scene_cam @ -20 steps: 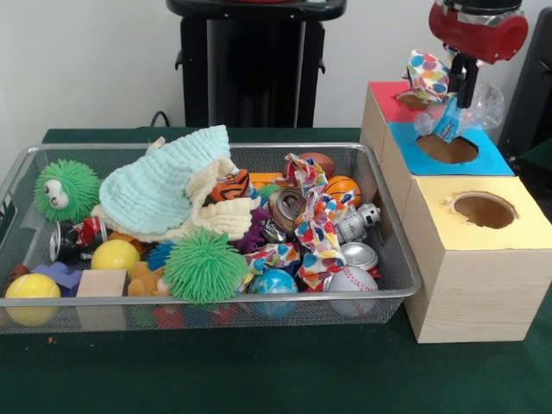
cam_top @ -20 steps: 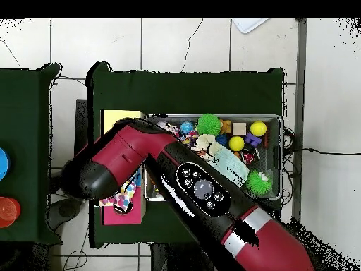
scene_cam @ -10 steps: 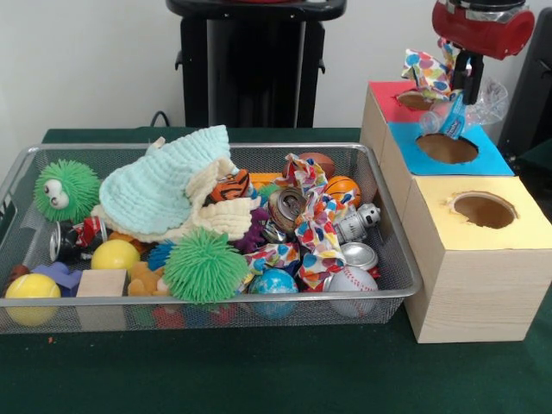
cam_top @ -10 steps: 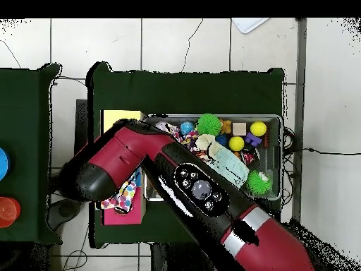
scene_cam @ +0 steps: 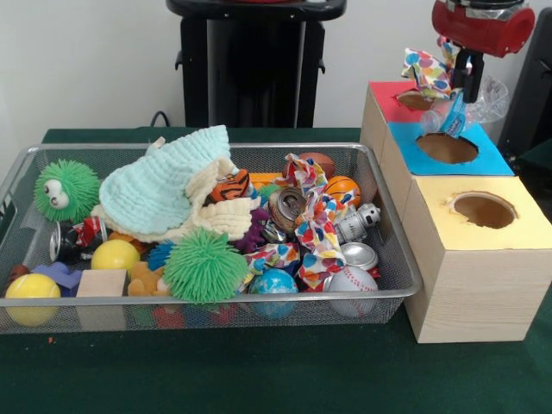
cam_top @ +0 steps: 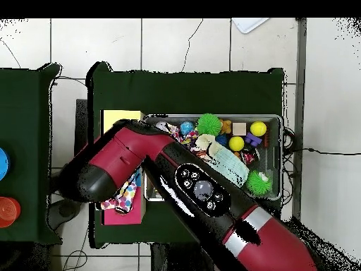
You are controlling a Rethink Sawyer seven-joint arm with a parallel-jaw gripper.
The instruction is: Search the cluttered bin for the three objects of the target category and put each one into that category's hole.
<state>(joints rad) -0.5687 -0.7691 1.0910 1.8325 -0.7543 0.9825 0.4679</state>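
Jaws pinch spotty cloth (scene_cam: 429, 72) (bright dots all over). Gripper (scene_cam: 464, 76) hangs above blue box hole (scene_cam: 415, 101). Wire bin (scene_cam: 392, 246) full of toys.

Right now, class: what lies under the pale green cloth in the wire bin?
Under the pale green cloth a cream cloth shows along its lower edge, and an orange striped toy pokes out beside it. Whatever else lies beneath in the wire bin is covered.
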